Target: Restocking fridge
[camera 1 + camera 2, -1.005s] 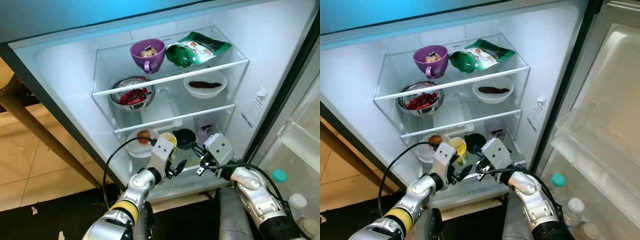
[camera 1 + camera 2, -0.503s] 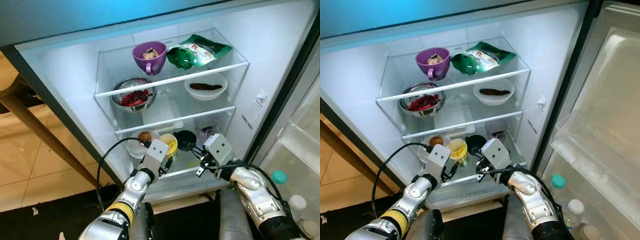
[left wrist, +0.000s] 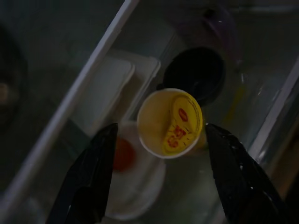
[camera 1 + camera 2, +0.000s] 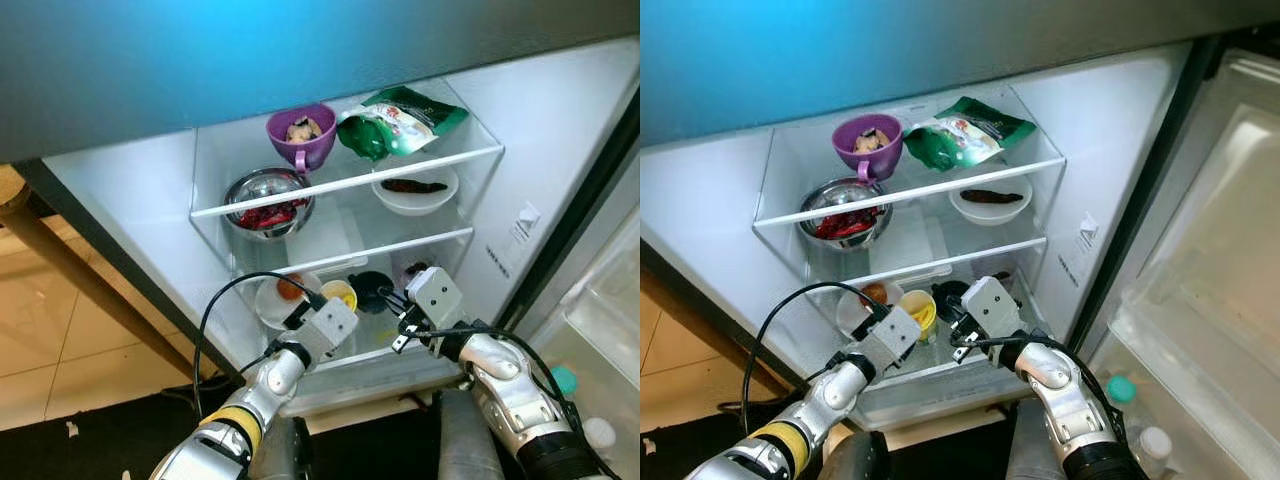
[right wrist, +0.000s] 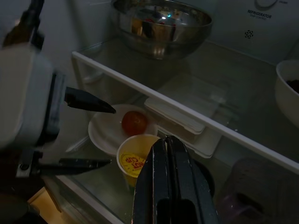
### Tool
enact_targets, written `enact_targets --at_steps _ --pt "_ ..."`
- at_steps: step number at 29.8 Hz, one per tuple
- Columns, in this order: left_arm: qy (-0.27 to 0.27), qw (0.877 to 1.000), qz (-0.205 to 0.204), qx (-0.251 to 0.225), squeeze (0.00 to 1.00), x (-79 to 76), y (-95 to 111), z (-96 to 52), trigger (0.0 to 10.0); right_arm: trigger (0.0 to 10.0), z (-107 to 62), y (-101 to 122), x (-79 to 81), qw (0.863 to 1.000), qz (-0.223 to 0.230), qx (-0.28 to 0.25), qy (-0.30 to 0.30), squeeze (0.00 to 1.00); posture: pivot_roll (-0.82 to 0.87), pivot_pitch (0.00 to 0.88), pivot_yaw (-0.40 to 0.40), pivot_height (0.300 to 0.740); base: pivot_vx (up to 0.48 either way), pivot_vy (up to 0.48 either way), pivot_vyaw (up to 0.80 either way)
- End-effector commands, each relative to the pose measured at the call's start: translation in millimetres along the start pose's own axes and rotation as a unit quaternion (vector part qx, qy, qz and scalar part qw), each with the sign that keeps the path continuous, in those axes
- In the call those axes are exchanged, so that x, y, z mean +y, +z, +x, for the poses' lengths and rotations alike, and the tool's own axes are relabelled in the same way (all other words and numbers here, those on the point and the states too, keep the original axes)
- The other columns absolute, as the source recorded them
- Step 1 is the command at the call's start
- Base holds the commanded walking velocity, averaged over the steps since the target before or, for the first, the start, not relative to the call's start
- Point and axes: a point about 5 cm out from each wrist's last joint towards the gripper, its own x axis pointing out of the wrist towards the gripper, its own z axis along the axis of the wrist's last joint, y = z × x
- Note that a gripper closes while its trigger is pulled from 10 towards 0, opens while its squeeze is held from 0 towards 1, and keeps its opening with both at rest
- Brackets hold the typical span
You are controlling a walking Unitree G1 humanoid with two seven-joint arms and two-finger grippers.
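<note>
Yellow cup (image 3: 170, 122) stands upright on the lowest fridge shelf (image 4: 940, 372), straight ahead between the wide-open, empty left gripper (image 3: 159, 177) fingers, right gripper (image 5: 170, 186) closed beside

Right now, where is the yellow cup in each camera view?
Left eye view: yellow cup, bottom shelf, above the left gripper.
Right eye view: bottom shelf.
Left wrist view: centre, between the open fingers.
Right wrist view: low centre.
Shared landmark: white plate with tomato beside it.

Silver arms, white wrist housings, black looping cables; yellow band, possibly tape, on left forearm.
</note>
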Motion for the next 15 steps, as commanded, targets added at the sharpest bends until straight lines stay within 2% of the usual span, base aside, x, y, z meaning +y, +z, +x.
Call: enact_targets --at_steps 1,6,7,9,10,11,12,13,15 --pt "-0.002 0.999 0.031 0.008 0.0 -0.9 -9.5 -6.9 10.0 10.0 1.6 -2.1 5.2 1.0 0.003 0.005 0.01 0.0 -0.12 0.072 0.096 0.605 0.0 0.0 0.0" --pt "-0.006 1.0 0.021 0.018 0.0 -4.4 -13.5 -9.2 10.0 10.0 2.0 -2.2 5.3 1.0 0.0 0.007 0.011 0.0 -0.12 0.072 0.096 0.605 0.0 0.0 0.0" --pt "-0.008 1.0 -0.009 0.028 0.0 -5.5 -15.7 -10.0 10.0 10.0 2.0 -2.1 5.6 1.0 0.003 0.005 0.015 0.0 -0.12 0.072 0.096 0.605 0.0 0.0 0.0" --pt "-0.009 0.998 -0.042 0.038 0.0 -7.1 -18.4 -11.1 10.0 10.0 2.0 -2.0 5.9 1.0 0.008 0.003 0.019 0.0 -0.12 0.072 0.096 0.605 0.0 0.0 0.0" --pt "-0.013 0.994 -0.092 0.057 0.0 -10.1 -22.6 -12.5 10.0 10.0 1.4 -3.4 5.7 1.0 0.007 0.006 0.019 0.0 -0.12 0.072 0.096 0.61 0.0 0.0 0.0" --pt "-0.013 0.994 -0.092 0.057 0.0 -10.1 -22.6 -12.5 10.0 10.0 1.4 -3.4 5.7 1.0 0.007 0.006 0.019 0.0 -0.12 0.072 0.096 0.61 0.0 0.0 0.0" --pt "-0.019 0.987 -0.142 0.076 0.0 -14.1 -26.9 -14.4 10.0 10.0 0.3 -6.7 5.4 1.0 0.01 0.012 0.015 0.0 -0.12 0.069 0.093 0.615 0.0 0.0 0.0" --pt "-0.019 0.987 -0.142 0.076 0.0 -14.1 -26.9 -14.4 10.0 10.0 0.3 -6.7 5.4 1.0 0.01 0.012 0.015 0.0 -0.12 0.069 0.093 0.615 0.0 0.0 0.0" --pt "-0.049 0.966 -0.234 0.103 0.0 -27.7 -33.6 -19.4 10.0 10.0 -3.7 -18.6 5.8 0.999 0.02 0.033 0.006 0.0 -0.12 0.068 0.094 0.625 0.0 0.0 0.0"
